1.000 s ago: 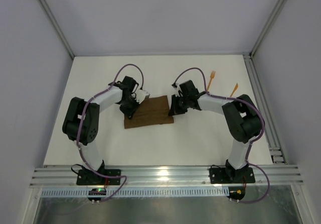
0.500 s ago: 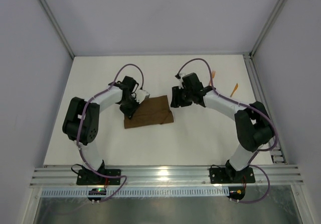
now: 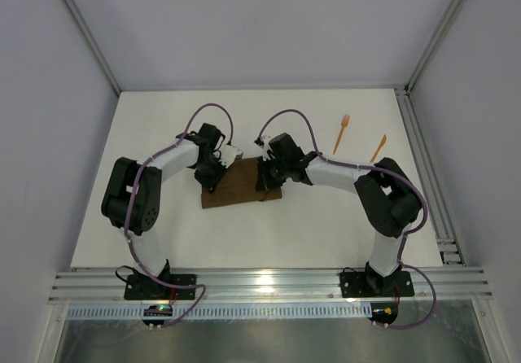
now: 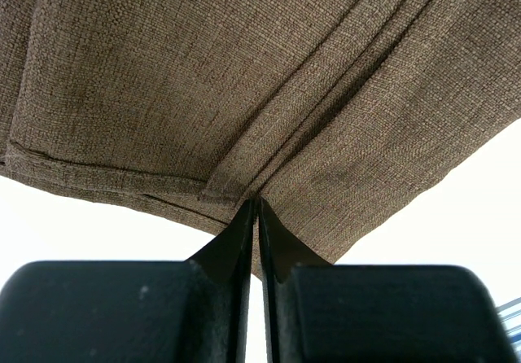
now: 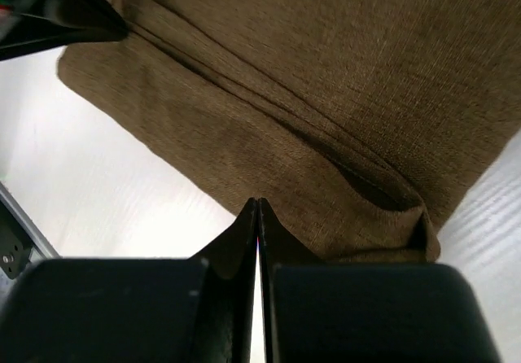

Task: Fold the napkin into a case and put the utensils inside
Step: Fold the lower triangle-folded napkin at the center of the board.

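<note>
Bare table [image 3: 285, 233] nearest the arm bases; both arms reach forward over it to the cloth.

The napkin [image 3: 240, 185] lies mid-table, folded into a flat, layered brown rectangle tilted a little, its right end higher in the top view. Long creases run along it in both wrist views.

Left gripper [image 3: 213, 173]: at the napkin's left end, same spot as a second ago. Fingers pressed together on the cloth's edge, and the creases run into the tips, so it is pinching the napkin.

Right gripper [image 3: 264, 180]: over the right part of the napkin. A second ago it sat at the cloth's right edge. Half a second ago it had lifted off to the right, clear of the cloth. It is now back and further left than at first. Fingers pressed tight together, tips a little above the cloth's near edge in the wrist view. No layer is caught between them.

The napkin's outline is about the same as a second ago, though its right end is now partly under the right gripper.

Further back and right, well apart from the napkin, are the utensils: the orange fork [image 3: 342, 133] and, nearer the table's right edge, the plain pointed piece [image 3: 379, 147]. Both lie where they did. The fork shows in full again, after the right arm crossed it half a second ago.
</note>
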### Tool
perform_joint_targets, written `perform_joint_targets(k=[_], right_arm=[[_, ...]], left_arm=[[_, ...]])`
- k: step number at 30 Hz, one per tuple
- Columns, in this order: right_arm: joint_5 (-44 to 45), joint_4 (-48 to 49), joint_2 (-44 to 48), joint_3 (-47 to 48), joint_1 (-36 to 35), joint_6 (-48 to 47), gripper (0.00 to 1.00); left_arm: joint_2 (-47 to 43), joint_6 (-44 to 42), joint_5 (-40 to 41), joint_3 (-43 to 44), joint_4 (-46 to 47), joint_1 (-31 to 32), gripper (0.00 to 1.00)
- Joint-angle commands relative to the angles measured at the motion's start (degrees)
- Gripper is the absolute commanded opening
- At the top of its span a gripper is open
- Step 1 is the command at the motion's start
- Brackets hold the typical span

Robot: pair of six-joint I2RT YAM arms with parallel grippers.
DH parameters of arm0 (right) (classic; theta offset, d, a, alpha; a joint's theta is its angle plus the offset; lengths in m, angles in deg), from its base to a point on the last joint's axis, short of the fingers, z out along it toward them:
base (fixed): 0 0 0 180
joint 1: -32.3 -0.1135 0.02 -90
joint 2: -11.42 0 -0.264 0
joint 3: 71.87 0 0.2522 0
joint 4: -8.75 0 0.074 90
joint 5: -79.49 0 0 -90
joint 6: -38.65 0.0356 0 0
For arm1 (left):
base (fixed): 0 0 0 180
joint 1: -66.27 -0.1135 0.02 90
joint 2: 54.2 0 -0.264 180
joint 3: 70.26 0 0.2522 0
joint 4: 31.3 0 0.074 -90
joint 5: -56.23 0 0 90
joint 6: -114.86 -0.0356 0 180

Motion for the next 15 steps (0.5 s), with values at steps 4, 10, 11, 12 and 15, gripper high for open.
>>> perform_joint_targets(k=[4, 10, 11, 12, 15], right_arm=[[-6.1, 5.4, -6.7, 0.1, 3.3, 6.3, 0.03], [-4.7, 1.8, -9.5, 0.0, 4.4, 6.1, 0.03], [-4.7, 1.8, -9.5, 0.0, 4.5, 6.1, 0.03], [-4.7, 1.7, -9.7, 0.0, 4.4, 6.2, 0.03], [-4.4, 1.6, -9.5, 0.0, 4.4, 6.2, 0.03]], left_arm=[[-0.5, 0.8, 0.5, -0.5, 2.5, -0.1, 0.11], [-4.0, 2.1, -4.5, 2.4, 0.6, -0.2, 0.25], [-4.8, 2.2, -5.3, 3.1, 0.2, -0.2, 0.28], [-5.7, 2.3, -5.9, 3.8, -0.2, -0.2, 0.29], [-10.3, 3.3, -8.6, 6.0, -0.5, -0.2, 0.3]])
